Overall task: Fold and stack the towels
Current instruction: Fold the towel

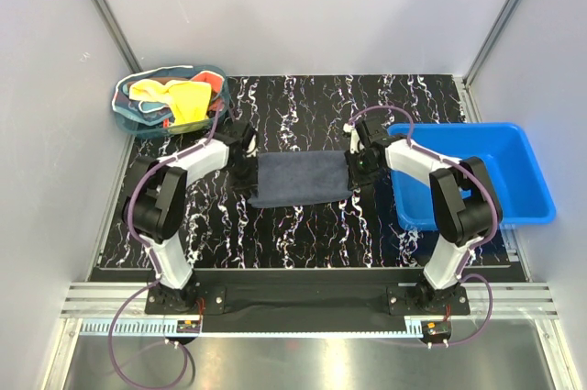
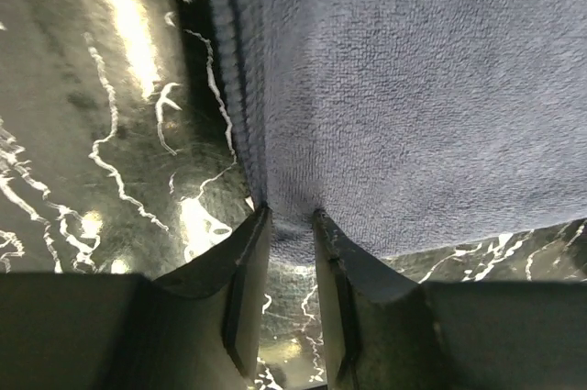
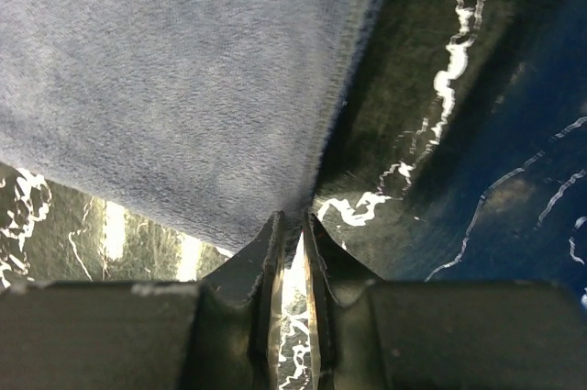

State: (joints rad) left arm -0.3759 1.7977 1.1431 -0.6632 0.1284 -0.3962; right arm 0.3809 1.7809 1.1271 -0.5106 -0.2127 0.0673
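From above, basket [image 1: 121, 104], wrist views, grey towel [image 2: 413, 87]

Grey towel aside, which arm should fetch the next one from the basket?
Left, probably: the basket sits back left, close to the left gripper; the right gripper is across the towel, beside the blue bin.

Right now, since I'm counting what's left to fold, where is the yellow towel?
Top view: the yellow towel lies in the teal mesh basket, far left corner of the table.
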